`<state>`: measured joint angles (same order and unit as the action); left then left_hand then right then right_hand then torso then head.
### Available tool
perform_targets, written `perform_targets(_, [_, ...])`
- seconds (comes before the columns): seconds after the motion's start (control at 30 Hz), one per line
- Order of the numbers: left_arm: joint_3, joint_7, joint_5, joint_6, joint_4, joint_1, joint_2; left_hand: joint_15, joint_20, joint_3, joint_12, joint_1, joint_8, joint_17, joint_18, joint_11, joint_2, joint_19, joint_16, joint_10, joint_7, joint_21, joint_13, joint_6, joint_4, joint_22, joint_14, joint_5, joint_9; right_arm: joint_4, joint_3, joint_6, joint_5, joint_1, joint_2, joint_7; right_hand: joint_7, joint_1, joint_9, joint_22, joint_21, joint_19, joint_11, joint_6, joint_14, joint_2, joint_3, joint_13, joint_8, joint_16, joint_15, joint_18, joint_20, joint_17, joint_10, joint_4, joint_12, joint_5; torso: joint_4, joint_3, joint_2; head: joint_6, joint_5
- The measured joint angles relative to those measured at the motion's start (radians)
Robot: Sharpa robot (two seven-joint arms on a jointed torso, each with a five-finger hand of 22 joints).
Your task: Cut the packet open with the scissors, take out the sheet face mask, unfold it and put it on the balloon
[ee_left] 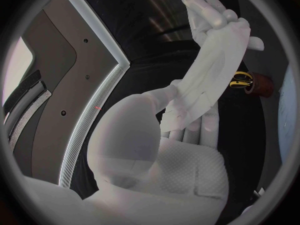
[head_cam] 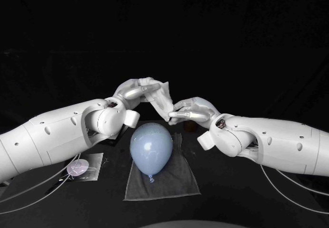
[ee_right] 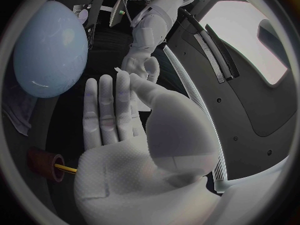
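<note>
While left robot hand (head_cam: 132, 91) grips mask (head_cam: 162, 97), right robot hand (head_cam: 192, 112) pinches it.

I count one balloon (head_cam: 151, 146), one sheet mask (head_cam: 159, 97), one cloth (head_cam: 168, 184), one packet (head_cam: 82, 167) lower left, one scissors (ee_left: 239, 78), and two hands: left hand (head_cam: 133, 90), right hand (head_cam: 193, 111).

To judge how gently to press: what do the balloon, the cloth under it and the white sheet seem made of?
Balloon: likely latex, smooth and glossy, with bright highlights and a knotted neck. Cloth: dark grey fabric, matt, perhaps a towel. Sheet: thin limp white fabric, sagging in folds between the left hand and right hand.
</note>
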<state>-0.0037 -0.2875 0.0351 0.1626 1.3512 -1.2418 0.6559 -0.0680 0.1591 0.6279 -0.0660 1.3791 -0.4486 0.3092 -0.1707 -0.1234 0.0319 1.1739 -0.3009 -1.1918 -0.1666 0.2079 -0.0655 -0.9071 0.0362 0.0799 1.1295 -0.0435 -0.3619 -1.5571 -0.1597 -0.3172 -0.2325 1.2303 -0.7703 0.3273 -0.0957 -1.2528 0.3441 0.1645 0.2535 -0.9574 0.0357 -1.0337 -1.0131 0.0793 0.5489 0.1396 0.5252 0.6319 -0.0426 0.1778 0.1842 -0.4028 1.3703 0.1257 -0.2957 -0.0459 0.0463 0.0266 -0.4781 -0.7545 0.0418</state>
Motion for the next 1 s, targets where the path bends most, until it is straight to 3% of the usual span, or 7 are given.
perform_targets(0.23, [-0.001, -0.008, 0.082, 0.036, -0.05, 0.002, -0.028, 0.0, 0.002, 0.003, 0.0, 0.0, 0.0, 0.0, 0.001, 0.003, 0.0, -0.002, 0.006, -0.003, 0.0, -0.004, 0.0, 0.0, 0.003, -0.002, 0.0, 0.001, 0.0, -0.033, 0.005, -0.014, -0.018, 0.002, -0.018, 0.001, 0.0, 0.0, 0.005, 0.001, 0.0, 0.0, 0.0, 0.0, -0.004, 0.0, 0.0, 0.005, 0.005, 0.005, 0.004, 0.0, 0.0, -0.004, 0.0, 0.0, -0.005, 0.0, 0.0, 0.0003, 0.001, 0.002, -0.002])
perform_targets(0.43, [-0.002, -0.021, 0.159, 0.056, -0.083, 0.004, -0.047, 0.0, 0.004, 0.003, 0.0, -0.003, 0.001, 0.0, 0.001, 0.004, 0.003, -0.004, 0.008, -0.004, 0.0, -0.004, 0.0, 0.0, 0.003, -0.002, 0.0, -0.002, 0.0, -0.046, 0.01, -0.021, -0.033, 0.017, -0.027, 0.001, 0.0, 0.0, 0.005, 0.002, 0.0, 0.0, 0.0, 0.0, -0.004, 0.0, 0.0, 0.006, 0.005, 0.005, 0.004, 0.0, 0.0, -0.006, 0.0, 0.0, -0.005, 0.0, -0.0003, 0.0006, 0.001, 0.009, -0.003])
perform_targets(0.87, [-0.015, -0.039, 0.361, 0.059, -0.108, 0.006, -0.078, -0.004, 0.0, 0.005, 0.0, 0.001, -0.003, 0.0, 0.002, 0.004, -0.001, -0.008, 0.012, -0.004, 0.002, -0.004, 0.0, 0.002, 0.005, -0.003, -0.004, -0.002, 0.0, -0.014, 0.018, -0.033, -0.062, 0.106, 0.008, -0.015, 0.003, 0.0, 0.02, 0.003, 0.004, 0.0, 0.002, 0.01, 0.001, 0.0, 0.006, 0.016, 0.012, 0.005, -0.001, -0.002, 0.0, -0.012, -0.003, -0.006, -0.005, 0.0, -0.0007, 0.0015, 0.001, 0.04, -0.012])
perform_targets(1.0, [-0.016, -0.041, 0.397, 0.05, -0.111, 0.007, -0.086, -0.004, 0.004, 0.005, 0.0, 0.001, -0.003, -0.001, 0.002, 0.004, -0.001, -0.011, 0.012, -0.004, 0.002, -0.008, 0.0, 0.002, 0.005, -0.003, -0.004, -0.002, 0.0, 0.007, 0.019, -0.033, -0.063, 0.132, 0.033, -0.03, -0.002, 0.005, 0.068, 0.003, 0.004, 0.004, 0.008, 0.032, 0.013, -0.004, 0.01, 0.021, 0.013, 0.005, -0.006, -0.003, 0.004, -0.016, -0.025, -0.01, -0.005, 0.0, -0.0005, 0.0017, 0.001, 0.046, -0.018])
